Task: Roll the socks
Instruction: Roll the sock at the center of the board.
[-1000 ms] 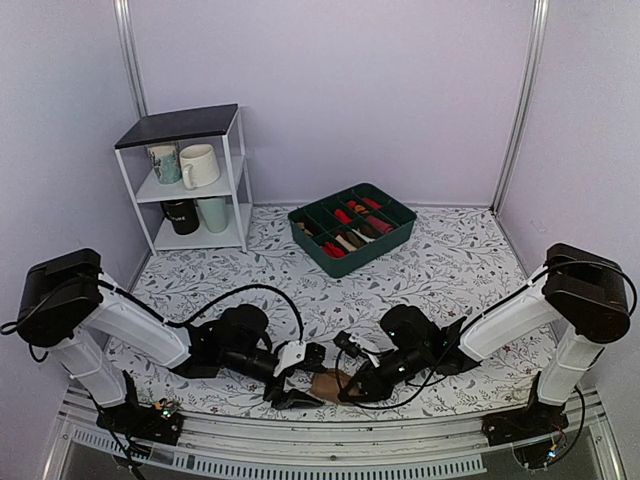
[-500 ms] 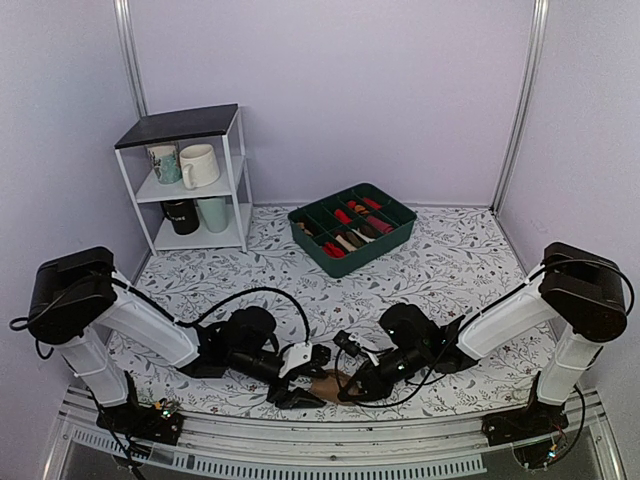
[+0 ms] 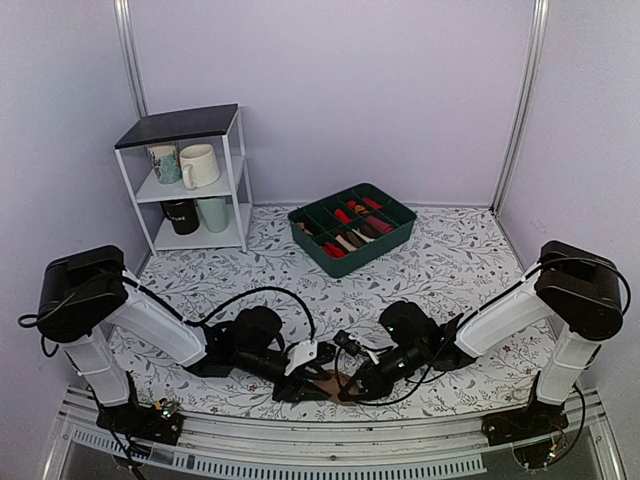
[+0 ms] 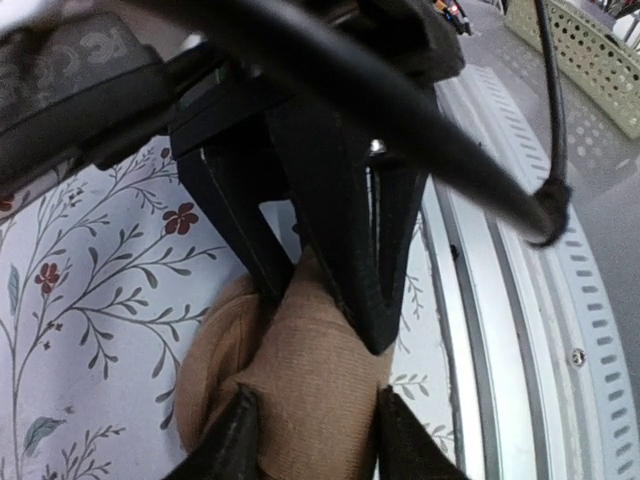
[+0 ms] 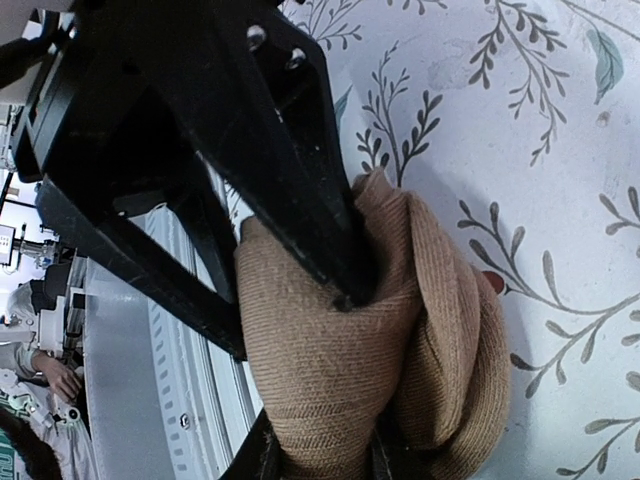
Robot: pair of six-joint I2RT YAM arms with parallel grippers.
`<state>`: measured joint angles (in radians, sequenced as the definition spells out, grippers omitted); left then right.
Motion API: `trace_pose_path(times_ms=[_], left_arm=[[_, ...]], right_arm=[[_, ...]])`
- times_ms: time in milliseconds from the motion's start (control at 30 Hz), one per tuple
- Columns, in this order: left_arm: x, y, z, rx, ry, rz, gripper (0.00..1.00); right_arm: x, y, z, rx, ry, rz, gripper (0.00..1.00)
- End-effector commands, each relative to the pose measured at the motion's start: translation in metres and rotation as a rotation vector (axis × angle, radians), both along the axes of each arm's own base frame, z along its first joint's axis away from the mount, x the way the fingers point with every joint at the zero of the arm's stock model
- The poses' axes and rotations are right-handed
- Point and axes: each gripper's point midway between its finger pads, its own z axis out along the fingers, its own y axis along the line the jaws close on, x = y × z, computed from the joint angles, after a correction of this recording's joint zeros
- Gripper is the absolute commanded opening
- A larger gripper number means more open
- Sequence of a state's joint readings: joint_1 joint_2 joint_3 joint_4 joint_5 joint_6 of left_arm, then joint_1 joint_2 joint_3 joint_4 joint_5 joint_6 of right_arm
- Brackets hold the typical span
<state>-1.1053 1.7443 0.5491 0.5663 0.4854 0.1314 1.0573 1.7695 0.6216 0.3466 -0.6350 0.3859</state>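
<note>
The socks are a compact tan-brown bundle on the flowered table near its front edge, mostly hidden between the two grippers in the top view. My left gripper comes from the left and is closing on the bundle, with its fingertips at both sides. My right gripper comes from the right and is shut on the same bundle, with its fingertips at the bundle's lower edge. Each wrist view shows the other gripper's black fingers reaching into the bundle's folds.
A green divided tray with rolled red, cream and dark socks stands at the back centre. A white shelf with mugs stands at the back left. The metal front rail runs just past the bundle. Black cables loop over the table by both wrists.
My left arm has slid a little to the right, closer onto the bundle. The right gripper has stayed put. Less of the bundle shows between them.
</note>
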Motion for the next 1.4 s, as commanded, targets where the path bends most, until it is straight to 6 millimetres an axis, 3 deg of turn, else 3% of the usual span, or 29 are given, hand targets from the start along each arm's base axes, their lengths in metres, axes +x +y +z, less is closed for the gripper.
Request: trace_pose_path(times_ms=[0, 67, 133, 167, 300, 367, 500, 567, 667, 767, 867, 1000, 1167, 1367], left_arm=[[-0.024, 0.019, -0.04, 0.154, 0.136, -0.024, 0.33], [-0.024, 0.02, -0.044, 0.175, 0.153, -0.016, 0.24], [-0.025, 0.021, -0.047, 0.194, 0.17, -0.015, 0.04], [-0.026, 0.021, -0.048, 0.204, 0.182, -0.011, 0.0], [-0.024, 0.024, -0.056, 0.248, 0.247, 0.021, 0.0], [-0.025, 0.026, -0.058, 0.263, 0.288, 0.029, 0.0], [-0.022, 0.031, -0.062, 0.296, 0.363, 0.058, 0.0], [-0.022, 0.033, -0.063, 0.31, 0.398, 0.067, 0.0], [-0.024, 0.036, -0.065, 0.34, 0.445, 0.07, 0.0], [-0.024, 0.038, -0.068, 0.369, 0.477, 0.079, 0.0], [-0.023, 0.04, -0.07, 0.383, 0.498, 0.093, 0.0], [-0.024, 0.041, -0.072, 0.39, 0.513, 0.094, 0.0], [-0.025, 0.042, -0.073, 0.397, 0.518, 0.09, 0.0], [-0.025, 0.041, -0.073, 0.394, 0.518, 0.081, 0.0]], right_arm=[[-0.031, -0.058, -0.067, -0.321, 0.16, -0.012, 0.19], [-0.032, -0.058, -0.066, -0.315, 0.173, -0.006, 0.19], [-0.031, -0.057, -0.065, -0.313, 0.174, -0.005, 0.19], [-0.03, -0.056, -0.065, -0.311, 0.173, -0.005, 0.19], [-0.019, -0.049, -0.056, -0.292, 0.114, -0.021, 0.21], [-0.005, -0.045, -0.046, -0.277, 0.034, -0.057, 0.3], [0.03, -0.038, -0.01, -0.212, -0.177, -0.143, 0.41], [0.044, -0.037, 0.019, -0.151, -0.308, -0.168, 0.42], [0.039, -0.038, 0.053, -0.053, -0.527, -0.148, 0.47], [0.024, -0.039, 0.073, 0.03, -0.685, -0.079, 0.5], [0.01, -0.039, 0.069, 0.027, -0.734, -0.04, 0.5], [-0.013, -0.024, 0.057, -0.005, -0.798, 0.057, 0.5], [-0.007, -0.014, 0.03, -0.141, -0.876, 0.062, 0.5], [0.003, -0.01, 0.025, -0.193, -0.939, 0.029, 0.5]])
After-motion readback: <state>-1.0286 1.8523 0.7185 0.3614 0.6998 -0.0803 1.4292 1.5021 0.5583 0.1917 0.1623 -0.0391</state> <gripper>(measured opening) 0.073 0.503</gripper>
